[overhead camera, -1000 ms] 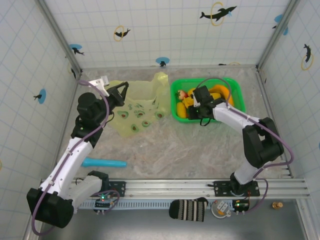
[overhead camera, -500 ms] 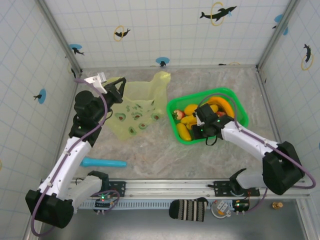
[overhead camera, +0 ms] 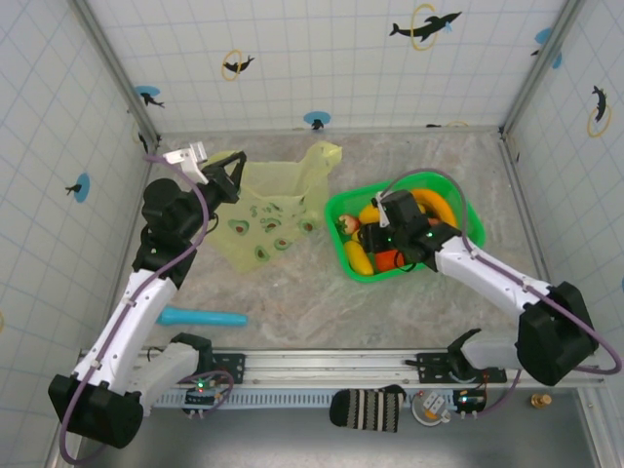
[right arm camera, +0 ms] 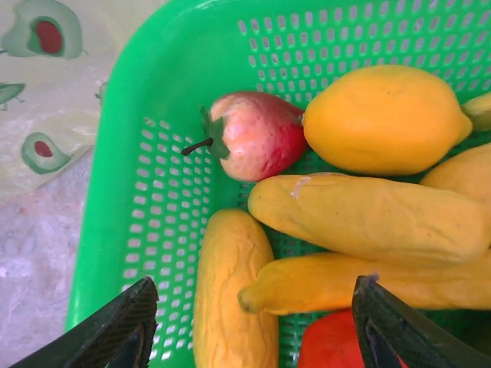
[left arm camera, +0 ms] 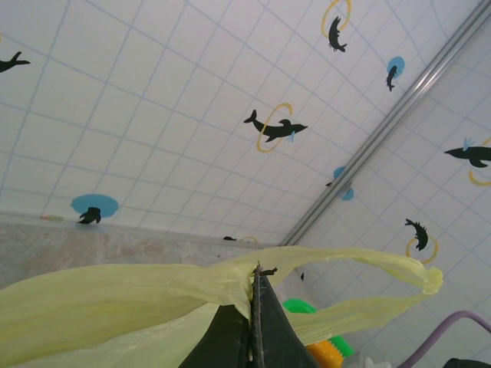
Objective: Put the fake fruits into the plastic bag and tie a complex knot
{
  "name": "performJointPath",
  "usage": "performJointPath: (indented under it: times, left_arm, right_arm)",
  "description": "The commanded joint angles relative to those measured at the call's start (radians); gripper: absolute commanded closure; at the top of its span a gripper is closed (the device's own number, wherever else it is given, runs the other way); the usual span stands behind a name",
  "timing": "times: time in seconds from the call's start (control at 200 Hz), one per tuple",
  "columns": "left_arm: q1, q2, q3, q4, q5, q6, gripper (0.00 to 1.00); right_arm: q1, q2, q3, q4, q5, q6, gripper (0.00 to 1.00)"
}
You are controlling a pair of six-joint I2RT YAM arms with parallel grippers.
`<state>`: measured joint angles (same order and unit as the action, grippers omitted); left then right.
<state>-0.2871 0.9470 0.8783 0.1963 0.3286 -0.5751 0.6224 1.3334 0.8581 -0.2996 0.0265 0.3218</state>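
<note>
The left pincer [left arm camera: 254,274] and right pincer [right arm camera: 253,295] are black, on white arms [overhead camera: 127,322] with black joints, purple cables.

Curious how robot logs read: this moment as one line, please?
left gripper: shut on plastic bag | right gripper: open above fake fruits in green tray

The red fruit [right arm camera: 326,346] runs off the right wrist view's lower edge.
</note>
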Motion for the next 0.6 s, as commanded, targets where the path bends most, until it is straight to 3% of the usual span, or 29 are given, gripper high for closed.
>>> performJointPath:
  times: [0.0, 0.315, 0.485, 0.596]
  left_arm:
    - [-0.007, -0.011, 0.03, 0.019, 0.018, 0.029, 1.0]
    - [-0.015, -0.001, 0.021, 0.029, 0.033, 0.027, 1.0]
    - [-0.015, 0.004, 0.017, 0.035, 0.034, 0.025, 1.0]
    - [-0.016, 0.009, 0.022, 0.036, 0.038, 0.024, 1.0]
  right_arm:
    - [0.007, 0.07, -0.028, 0.09, -0.004, -0.014, 0.36]
    - [-0.005, 0.07, -0.166, 0.272, 0.042, -0.009, 0.58]
    - [-0.023, 0.091, -0.164, 0.312, 0.031, -0.021, 0.69]
    - [-0.027, 0.093, -0.149, 0.317, 0.027, -0.033, 0.8]
